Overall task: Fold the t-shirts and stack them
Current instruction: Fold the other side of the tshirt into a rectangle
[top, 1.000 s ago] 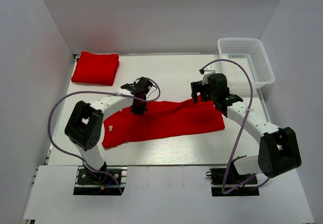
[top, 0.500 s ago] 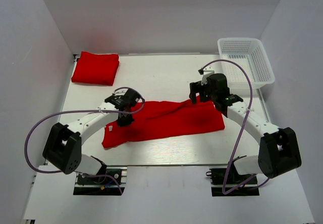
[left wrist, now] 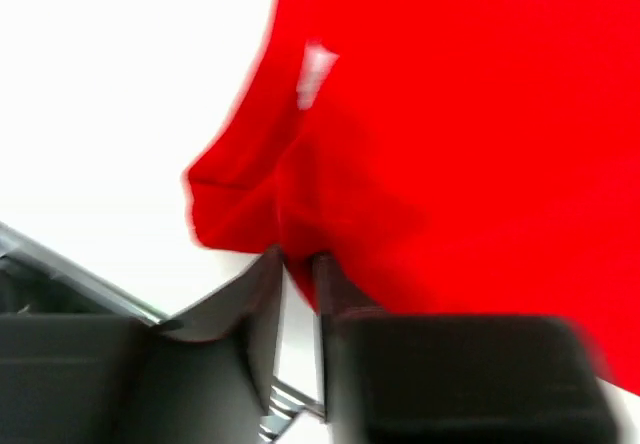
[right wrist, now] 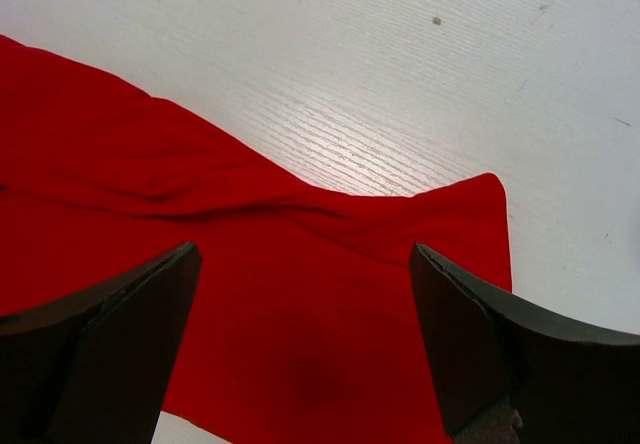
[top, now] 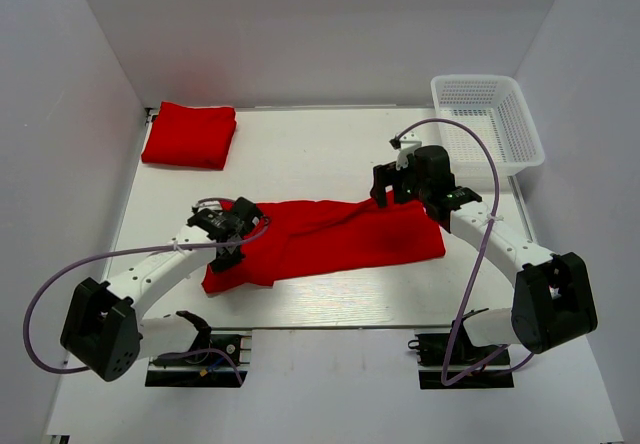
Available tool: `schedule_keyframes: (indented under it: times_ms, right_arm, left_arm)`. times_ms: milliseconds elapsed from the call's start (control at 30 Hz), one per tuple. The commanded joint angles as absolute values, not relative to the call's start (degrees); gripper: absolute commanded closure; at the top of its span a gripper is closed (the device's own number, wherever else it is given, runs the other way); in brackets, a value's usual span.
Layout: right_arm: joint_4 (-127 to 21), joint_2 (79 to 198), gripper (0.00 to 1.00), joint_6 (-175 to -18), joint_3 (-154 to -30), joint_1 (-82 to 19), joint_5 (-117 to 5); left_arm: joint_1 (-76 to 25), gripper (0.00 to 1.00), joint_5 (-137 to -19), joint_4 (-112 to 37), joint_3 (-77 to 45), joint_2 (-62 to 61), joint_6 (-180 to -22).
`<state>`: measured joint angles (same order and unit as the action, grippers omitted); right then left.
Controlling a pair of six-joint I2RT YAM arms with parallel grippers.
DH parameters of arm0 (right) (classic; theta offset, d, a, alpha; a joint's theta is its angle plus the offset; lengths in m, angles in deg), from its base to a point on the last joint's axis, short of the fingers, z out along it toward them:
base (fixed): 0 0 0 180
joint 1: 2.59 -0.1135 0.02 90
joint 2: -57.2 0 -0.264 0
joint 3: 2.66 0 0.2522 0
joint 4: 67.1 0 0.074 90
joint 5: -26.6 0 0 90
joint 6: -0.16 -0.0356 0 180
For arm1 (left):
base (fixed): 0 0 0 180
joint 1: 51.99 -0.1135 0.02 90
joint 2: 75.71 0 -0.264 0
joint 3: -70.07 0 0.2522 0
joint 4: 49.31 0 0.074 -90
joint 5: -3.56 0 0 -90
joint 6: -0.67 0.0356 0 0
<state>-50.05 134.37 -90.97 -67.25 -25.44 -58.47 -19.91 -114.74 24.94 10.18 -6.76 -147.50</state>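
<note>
The step in hand looks like narrowing the bright red short-sleeved fabric t-shirt, which lies as a long band across the middle of the white table. A second, folded red t-shirt waits at the table's 10 o'clock corner. The left gripper sits at the band's 8 o'clock end, jaws a narrow slit apart with bunched cloth at the tips, though blur hides whether it pinches. The right gripper hovers wide open and empty over the 1 o'clock corner, so next each end likely needs a firm pinch before being carried over squarely.
</note>
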Motion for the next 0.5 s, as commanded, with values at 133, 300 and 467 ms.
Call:
schedule_keyframes:
  times_ms: [133,300,467]
  right_arm:
    - [-49.65,132.88,0.1,-90.72,-68.54,-25.36,-55.93]
    - [-49.56,132.7,0.1,-91.16,-68.19,-25.27,-55.92]
    - [-46.67,135.33,0.1,-95.54,-69.94,-25.27,-60.05]
  left_arm:
    - [-20.26,0.0,-122.22,34.49,7.63,-5.75,-155.86]
    - [-20.26,0.0,-124.94,34.77,0.88,-3.9,-155.86]
    - [-20.26,0.0,-120.22,18.53,-2.14,1.61,-138.5]
